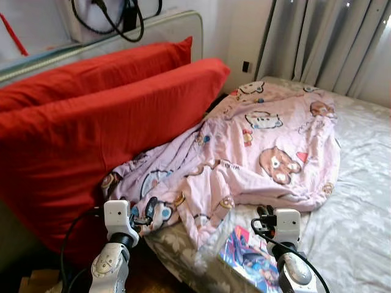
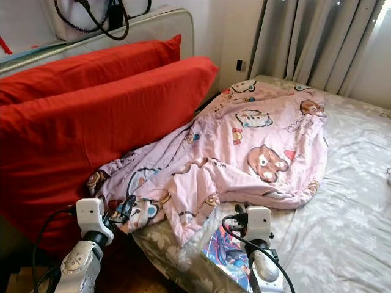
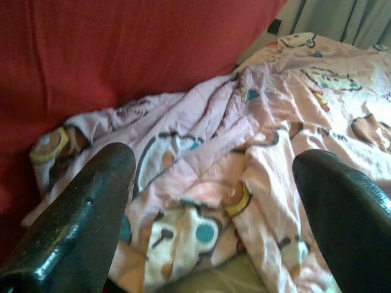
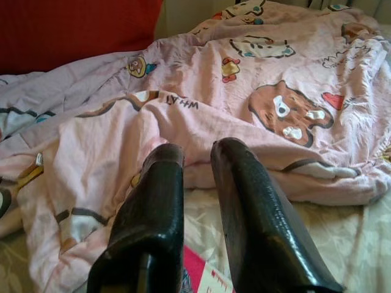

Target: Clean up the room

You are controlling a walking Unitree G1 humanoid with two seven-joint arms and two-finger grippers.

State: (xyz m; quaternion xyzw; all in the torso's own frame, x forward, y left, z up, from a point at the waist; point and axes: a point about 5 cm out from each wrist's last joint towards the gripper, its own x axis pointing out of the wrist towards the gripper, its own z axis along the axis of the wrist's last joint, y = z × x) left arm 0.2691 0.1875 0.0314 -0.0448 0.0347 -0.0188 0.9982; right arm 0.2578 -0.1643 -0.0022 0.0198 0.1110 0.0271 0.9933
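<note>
Pink blanket (image 1: 256,152): cartoon-bear print, lying crumpled and spread across the head half of the bed (image 1: 360,201), its near corner bunched at the mattress edge and trailing toward the floor. Its left margin lies against the nearer red pillow, with that edge in view.

Red pillows (image 1: 98,116): two, large, propped on edge against the padded headboard (image 1: 177,24); the nearer one overlaps the farther and is cut off at the frame's left.

Book or magazine (image 1: 244,256): colourful cover, lying on the grey floral sheet just below the blanket's hem; partly covered by the right arm, title illegible.

Left gripper (image 3: 214,201): fingers spread wide apart, holding nothing, poised just before the bunched blanket corner near the pillows.

Right gripper (image 4: 197,177): fingers close together with a narrow gap, nothing between them, above the sheet beside the magazine, pointing at the blanket's hem.

Grey curtains (image 1: 330,43): hanging beyond the bed's far side. Black cables (image 1: 116,18): looped atop the headboard, cut off by the frame.
</note>
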